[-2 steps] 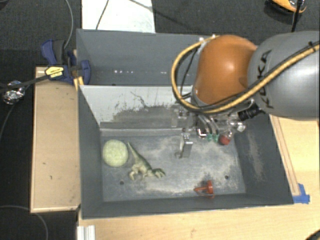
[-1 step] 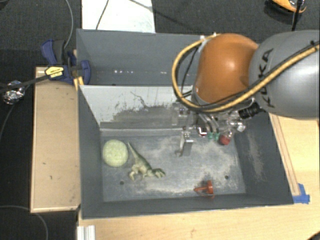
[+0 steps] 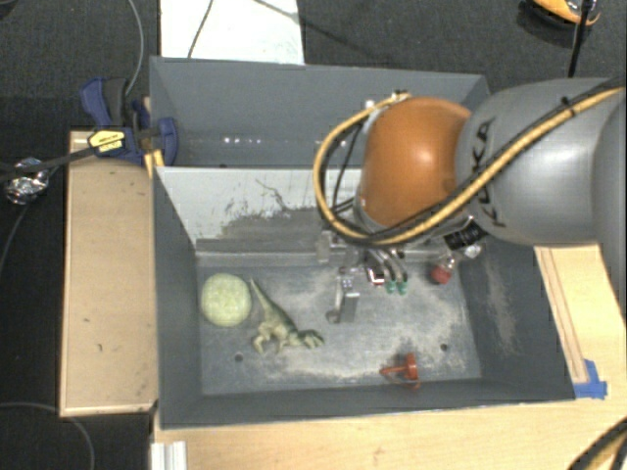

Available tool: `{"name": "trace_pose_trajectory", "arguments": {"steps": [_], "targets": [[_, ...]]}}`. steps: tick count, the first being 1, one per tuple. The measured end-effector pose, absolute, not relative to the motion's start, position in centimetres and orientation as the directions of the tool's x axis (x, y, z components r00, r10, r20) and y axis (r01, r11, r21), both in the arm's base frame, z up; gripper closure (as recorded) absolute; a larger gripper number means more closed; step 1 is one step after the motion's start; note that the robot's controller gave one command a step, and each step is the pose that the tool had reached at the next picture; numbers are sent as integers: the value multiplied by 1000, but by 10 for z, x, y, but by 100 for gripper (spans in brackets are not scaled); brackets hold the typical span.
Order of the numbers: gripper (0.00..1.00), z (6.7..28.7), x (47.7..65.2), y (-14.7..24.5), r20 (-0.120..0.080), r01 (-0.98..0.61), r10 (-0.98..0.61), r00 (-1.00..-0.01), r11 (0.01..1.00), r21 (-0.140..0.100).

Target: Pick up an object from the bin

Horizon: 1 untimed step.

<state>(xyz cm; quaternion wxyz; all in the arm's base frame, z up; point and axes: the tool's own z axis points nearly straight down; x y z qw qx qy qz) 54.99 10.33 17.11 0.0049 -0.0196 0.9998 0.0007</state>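
My gripper [image 3: 342,306] hangs under the orange wrist cover, low over the middle of the bin floor, with nothing seen in it. A green toy dinosaur [image 3: 280,328] lies just to its left, long tail pointing up-left and head toward the gripper. Left of the dinosaur rests a pale green ball [image 3: 226,300]. A small red piece [image 3: 441,273] sits to the gripper's right, near the bin's right slope.
Another small red thing [image 3: 402,368] lies near the front wall, right of centre. The arm and its cables cover the bin's back right part. Bare floor shows between the dinosaur and the front red thing.
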Motion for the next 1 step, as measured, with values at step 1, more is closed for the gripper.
{"name": "trace_pose_trajectory", "arguments": {"steps": [1], "targets": [[0, 118, 548, 127, -6, -216, -216, -976, 976, 1]]}}
